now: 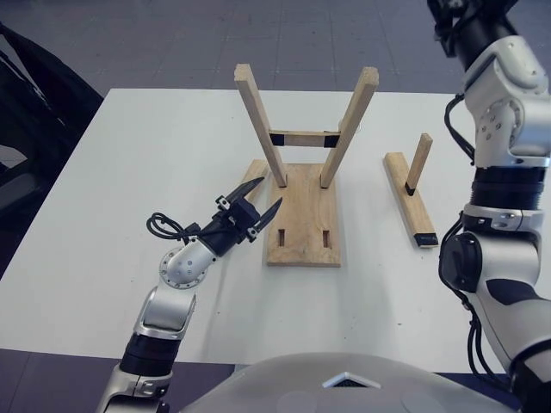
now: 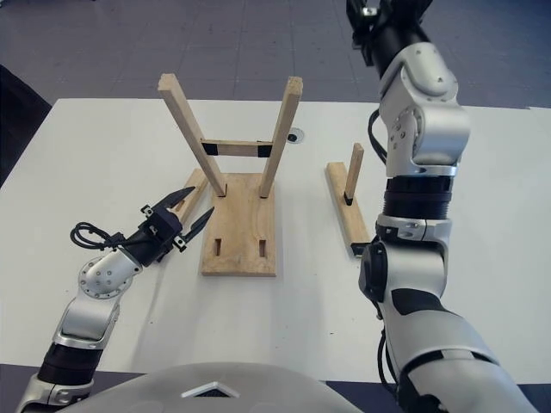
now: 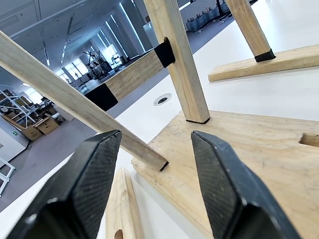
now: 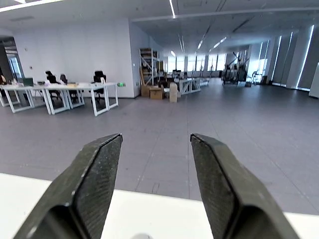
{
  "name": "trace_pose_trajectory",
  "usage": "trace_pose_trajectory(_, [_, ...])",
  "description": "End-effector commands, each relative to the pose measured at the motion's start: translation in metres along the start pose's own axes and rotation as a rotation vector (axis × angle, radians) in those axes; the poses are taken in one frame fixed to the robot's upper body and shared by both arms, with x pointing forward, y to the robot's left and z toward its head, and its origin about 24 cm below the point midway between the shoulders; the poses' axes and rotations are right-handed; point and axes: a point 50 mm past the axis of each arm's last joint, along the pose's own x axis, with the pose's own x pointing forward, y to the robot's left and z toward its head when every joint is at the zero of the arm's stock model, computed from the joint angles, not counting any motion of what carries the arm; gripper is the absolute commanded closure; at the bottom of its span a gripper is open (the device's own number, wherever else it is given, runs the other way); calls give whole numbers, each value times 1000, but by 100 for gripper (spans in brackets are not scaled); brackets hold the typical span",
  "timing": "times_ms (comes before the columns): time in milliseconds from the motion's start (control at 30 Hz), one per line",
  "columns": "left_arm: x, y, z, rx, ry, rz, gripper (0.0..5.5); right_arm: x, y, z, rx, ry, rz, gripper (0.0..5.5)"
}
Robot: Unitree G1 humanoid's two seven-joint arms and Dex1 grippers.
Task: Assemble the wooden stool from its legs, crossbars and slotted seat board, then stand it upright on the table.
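Observation:
The slotted seat board (image 1: pixel 303 225) lies flat mid-table. Two legs (image 1: pixel 258 120) stand slanted in its far slots, joined by a crossbar (image 1: pixel 301 138) with black ends. Its two near slots (image 1: pixel 281 234) are empty. A loose wooden piece (image 1: pixel 252 175) lies against the board's left edge. My left gripper (image 1: pixel 270 191) is open low over that edge, its fingers (image 3: pixel 94 184) framing the nearer leg's foot (image 3: pixel 144 154). To the right a leg (image 1: pixel 409 200) lies flat with a short crossbar (image 1: pixel 419 161) sticking up from it. My right gripper (image 4: pixel 155 137) is open, raised high and holding nothing.
The white table (image 1: pixel 129 172) has bare room on its left and front. A small round hole (image 2: pixel 297 135) sits in the tabletop behind the legs. The right arm (image 2: pixel 417 129) rises steeply at the table's right. A dark chair (image 1: pixel 34 112) stands off the left edge.

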Motion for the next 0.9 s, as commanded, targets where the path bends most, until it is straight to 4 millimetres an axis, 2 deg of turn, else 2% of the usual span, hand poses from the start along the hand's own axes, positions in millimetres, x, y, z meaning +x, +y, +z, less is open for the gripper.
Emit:
trace_pose_trajectory(33, [0, -1, 1, 11, 3, -11, 291, -23, -16, -107, 64, 410, -87, 296])
trace_pose_trajectory(67, [0, -1, 1, 10, 5, -9, 291, -33, -23, -126, 71, 477, -124, 296])
trace_pose_trajectory(133, [-1, -1, 0, 7, 10, -6, 291, -44, -36, -142, 85, 533, -173, 296])
trace_pose_trajectory(200, [-2, -1, -1, 5, 14, -5, 291, -38, -39, -128, 82, 490, -157, 296])
trace_pose_trajectory(300, [-1, 0, 0, 8, 12, -9, 291, -25, -30, -91, 118, 369, -112, 296])
trace_pose_trajectory(400, [0, 0, 0, 11, 9, -9, 291, -21, -12, -27, 150, 148, -28, 296])
trace_pose_trajectory(467, [0, 1, 0, 11, 10, -7, 291, -26, -6, 4, 143, 47, -7, 296])
trace_pose_trajectory(533, [0, 1, 0, 11, 11, -5, 291, -36, -11, 33, 127, -34, -28, 296])
trace_pose_trajectory(600, [-1, 1, -1, 11, 12, -4, 291, -48, -19, 49, 97, -75, -58, 296])
trace_pose_trajectory(667, [-1, 1, -1, 11, 13, -2, 291, -68, -27, 47, 77, -74, -97, 296])
trace_pose_trajectory(733, [-3, 1, -1, 10, 15, 3, 291, -89, -28, 33, 62, -51, -105, 296])
trace_pose_trajectory(800, [-6, -1, -2, 6, 21, 12, 291, -111, -23, 13, 29, -9, -90, 296])
trace_pose_trajectory(900, [-7, -3, -3, 2, 26, 10, 291, -152, -21, -31, 13, 110, -109, 296])
